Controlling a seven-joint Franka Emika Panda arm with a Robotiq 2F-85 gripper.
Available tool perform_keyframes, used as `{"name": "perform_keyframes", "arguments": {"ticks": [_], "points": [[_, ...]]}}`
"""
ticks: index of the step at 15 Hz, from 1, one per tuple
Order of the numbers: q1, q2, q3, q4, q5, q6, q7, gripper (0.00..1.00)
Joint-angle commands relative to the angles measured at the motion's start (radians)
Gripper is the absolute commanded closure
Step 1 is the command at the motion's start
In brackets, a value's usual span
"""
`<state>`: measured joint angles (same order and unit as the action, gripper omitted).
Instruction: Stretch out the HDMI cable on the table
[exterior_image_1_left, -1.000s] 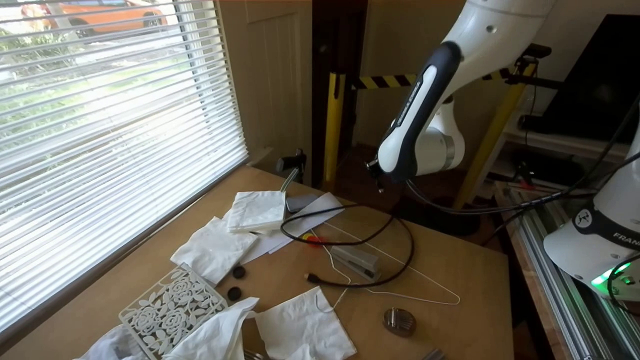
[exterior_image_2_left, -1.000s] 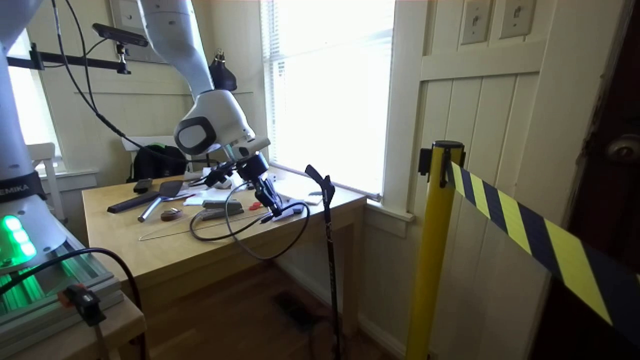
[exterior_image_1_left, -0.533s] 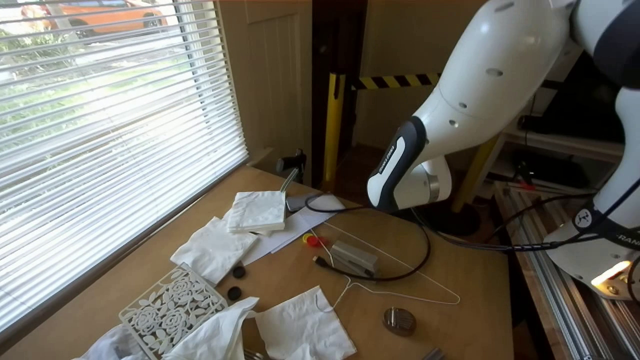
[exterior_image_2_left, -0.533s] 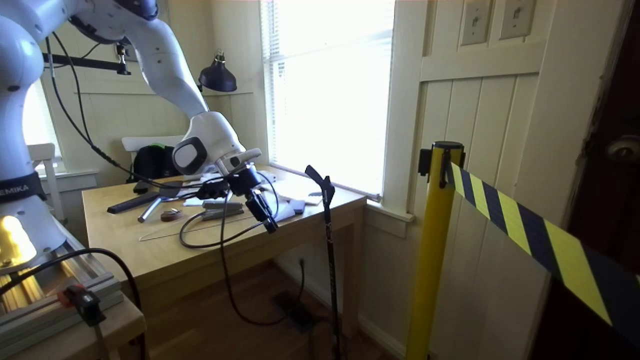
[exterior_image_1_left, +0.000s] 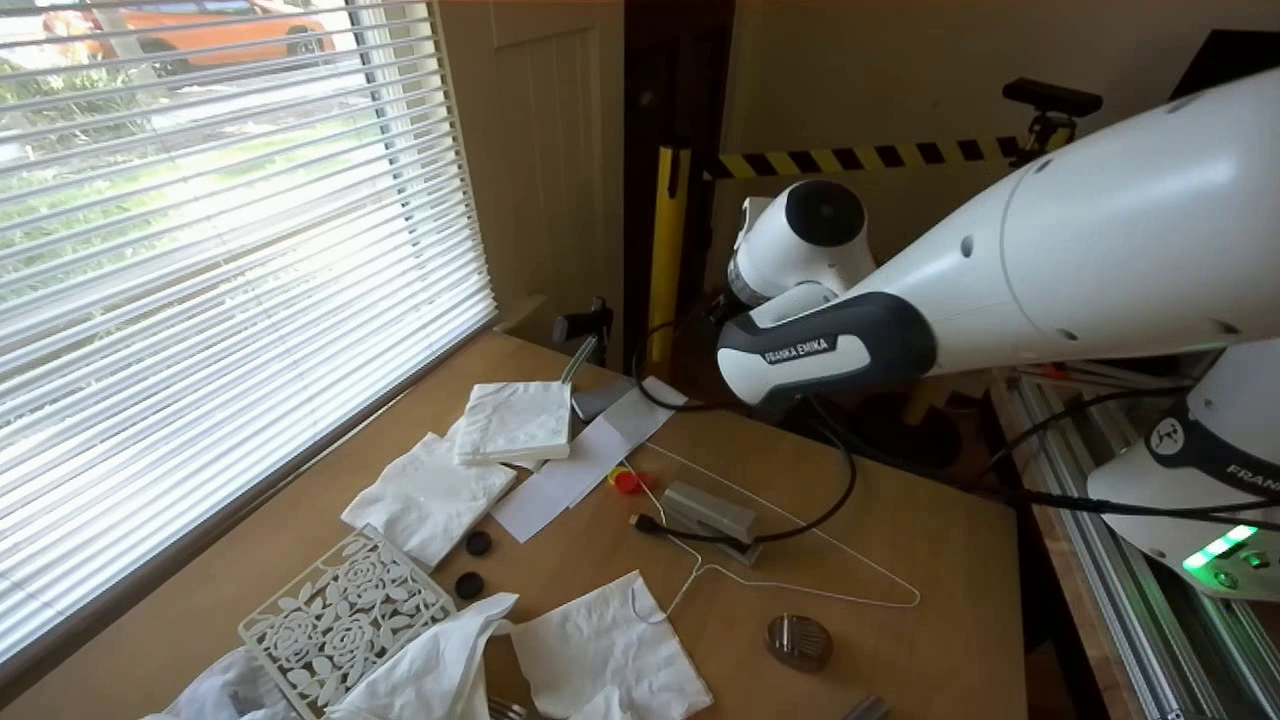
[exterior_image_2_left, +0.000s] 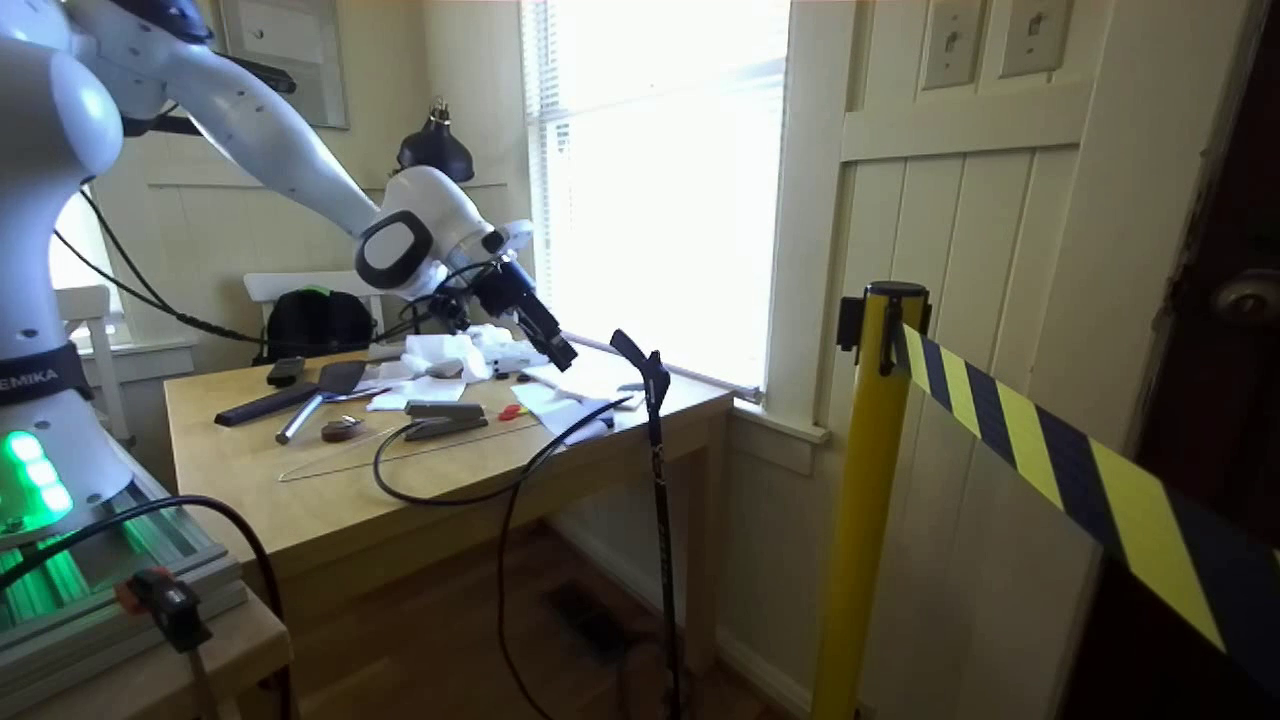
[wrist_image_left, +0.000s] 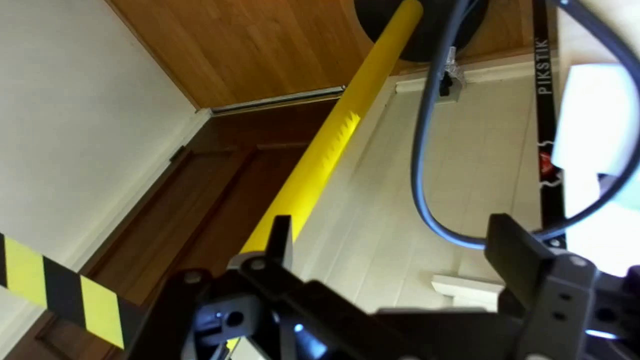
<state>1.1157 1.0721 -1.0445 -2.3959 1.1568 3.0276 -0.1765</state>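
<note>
Up by the edge of the table (exterior_image_2_left: 235, 480), my gripper (wrist_image_left: 392, 241) had its fingers (wrist_image_left: 517, 265) spread wide, holding nothing.
Part of the HDMI cable (wrist_image_left: 419, 150) lay curved by the stapler (exterior_image_1_left: 712, 507); the rest drooped off the edge. I figured the trick was pinching the hanging stretch, lifting it clear over the edge, then drawing it out slowly, low and flat.

Black HDMI cable (wrist_image_left: 420, 145), light-brown table (exterior_image_1_left: 900, 655)

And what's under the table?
In an exterior view, under the table I see floor with a dark patch. The cable hangs past the edge and out of the picture. The table's front and the stand cover some spots, so what's there can't be seen.
</note>
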Motion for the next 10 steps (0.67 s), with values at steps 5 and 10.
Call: {"name": "perform_keyframes", "arguments": {"ticks": [5, 10], "points": [[0.246, -0.226, -0.285, 0.001, -0.465, -0.375, 0.091, 0.00], [0.309, -0.463, -0.340, 0.011, -0.719, -0.451, 0.122, 0.00]]}}
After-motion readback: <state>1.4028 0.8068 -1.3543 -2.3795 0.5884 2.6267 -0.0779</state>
